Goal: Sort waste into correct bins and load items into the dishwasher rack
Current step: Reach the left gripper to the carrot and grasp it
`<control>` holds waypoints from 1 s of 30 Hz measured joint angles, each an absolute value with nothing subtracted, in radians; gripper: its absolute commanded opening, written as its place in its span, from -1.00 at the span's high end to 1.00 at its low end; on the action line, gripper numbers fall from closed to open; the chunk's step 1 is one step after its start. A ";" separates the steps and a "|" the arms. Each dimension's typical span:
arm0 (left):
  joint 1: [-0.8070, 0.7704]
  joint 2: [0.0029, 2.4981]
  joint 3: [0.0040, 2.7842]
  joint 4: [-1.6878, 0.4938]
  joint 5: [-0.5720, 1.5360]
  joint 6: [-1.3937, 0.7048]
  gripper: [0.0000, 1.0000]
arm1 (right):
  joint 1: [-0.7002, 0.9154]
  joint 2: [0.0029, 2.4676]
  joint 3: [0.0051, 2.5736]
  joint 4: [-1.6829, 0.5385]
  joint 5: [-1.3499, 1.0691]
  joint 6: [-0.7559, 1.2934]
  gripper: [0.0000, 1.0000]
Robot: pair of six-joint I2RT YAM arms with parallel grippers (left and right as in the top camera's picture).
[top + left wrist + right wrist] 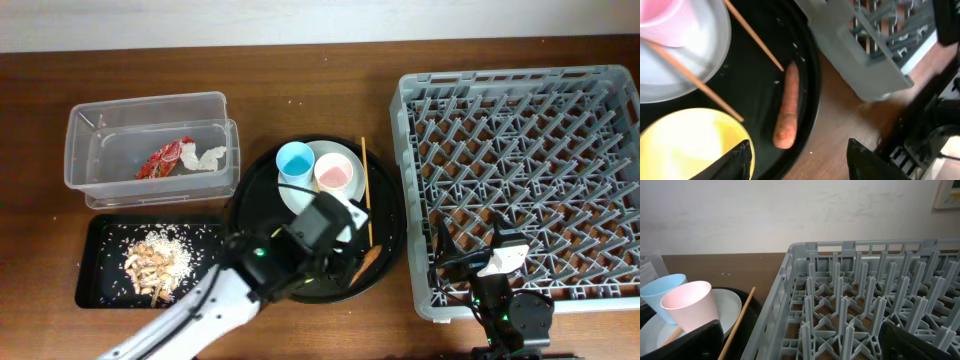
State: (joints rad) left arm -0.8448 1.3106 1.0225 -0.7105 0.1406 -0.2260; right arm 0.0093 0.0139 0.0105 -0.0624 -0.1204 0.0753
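Left end effector (799, 150): released, jaws apart, empty, over the round black tray (807, 60), near the carrot piece (787, 107) (lying flat on that tray, beside the yellow bowl (690, 145)). Right end effector (800, 332): released wide, empty, at the dishwasher rack (865, 290) edge. Red wrapper (165, 160), tissue (210, 157): in clear tub (150, 110).

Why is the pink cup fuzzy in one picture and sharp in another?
Left wrist view: the hand is moving fast, so the pink cup smears; the carrot piece is clearer. Right wrist view: that hand is still, so the same cup has crisp edges.
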 measured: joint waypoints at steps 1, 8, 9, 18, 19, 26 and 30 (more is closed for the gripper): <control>-0.889 1.361 1.023 -0.708 0.115 -0.226 -0.21 | 0.009 0.014 0.010 -0.062 -0.120 0.075 -0.96; -0.970 1.671 1.023 -0.637 0.089 -0.224 -0.21 | 0.009 0.014 0.010 -0.062 -0.120 0.075 -0.97; -0.970 1.692 1.023 -0.631 0.089 -0.224 -0.21 | 0.009 0.014 0.010 -0.062 -0.120 0.075 -0.97; -0.970 1.748 1.023 -0.555 0.021 -0.216 0.20 | 0.009 0.014 0.010 -0.062 -0.120 0.075 -0.96; -0.970 1.749 1.023 -0.555 0.021 -0.216 0.24 | 0.009 0.014 0.010 -0.062 -0.120 0.075 -0.97; -0.970 1.755 1.023 -0.552 0.018 -0.216 0.30 | 0.009 0.014 0.010 -0.062 -0.120 0.075 -0.96; -0.970 1.765 1.023 -0.550 0.016 -0.215 0.73 | 0.009 0.014 0.010 -0.062 -0.120 0.075 -0.97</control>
State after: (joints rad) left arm -0.9695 1.7649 1.0225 -0.5495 0.0162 -0.2146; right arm 0.0093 0.0139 0.0105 -0.0624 -0.1204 0.0746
